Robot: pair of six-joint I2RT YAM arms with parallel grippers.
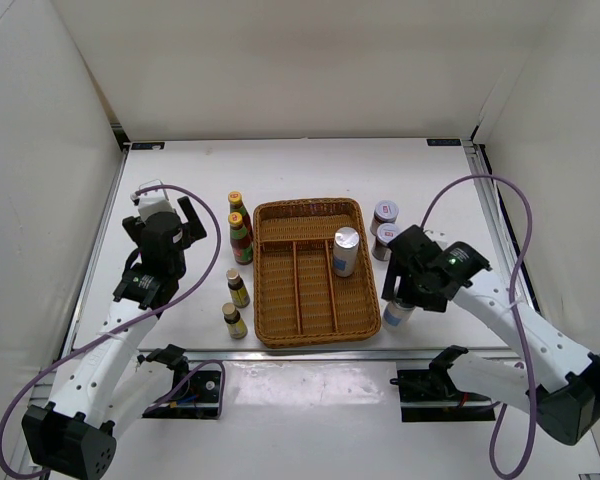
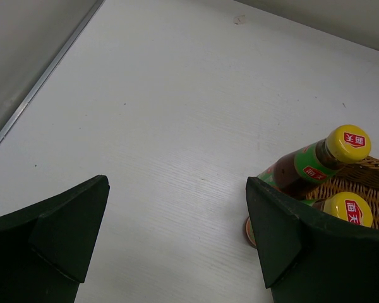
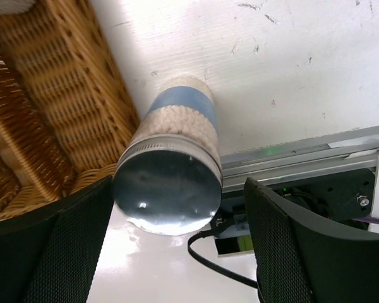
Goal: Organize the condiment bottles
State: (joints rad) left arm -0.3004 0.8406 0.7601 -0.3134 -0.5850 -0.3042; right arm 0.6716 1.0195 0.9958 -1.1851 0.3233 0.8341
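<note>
Two red yellow-capped sauce bottles [image 1: 236, 207] [image 1: 240, 236] stand left of the wicker tray [image 1: 280, 330]; both show in the left wrist view [image 2: 316, 163] [image 2: 351, 209]. Two tiny dark brown bottles [image 1: 238, 288] [image 1: 234, 320] stand nearer me. One silver-topped shaker [image 1: 345, 251] stands inside the tray. The other shaker [image 1: 398, 314] [image 3: 167, 186] stands right of the tray's front corner. Two white-lidded jars [image 1: 385, 213] [image 1: 385, 240] stand right of the tray. My right gripper [image 1: 401, 296] [image 3: 177, 189] is open, its fingers either side of that shaker's top. My left gripper [image 1: 180, 218] [image 2: 177, 186] is open and empty over bare table, left of the sauce bottles.
The tray [image 3: 44, 95] has long dividers and lies mid-table. White walls close in the table on the left, back and right. The table's metal front rail [image 3: 303, 158] lies just right of the shaker in the right wrist view.
</note>
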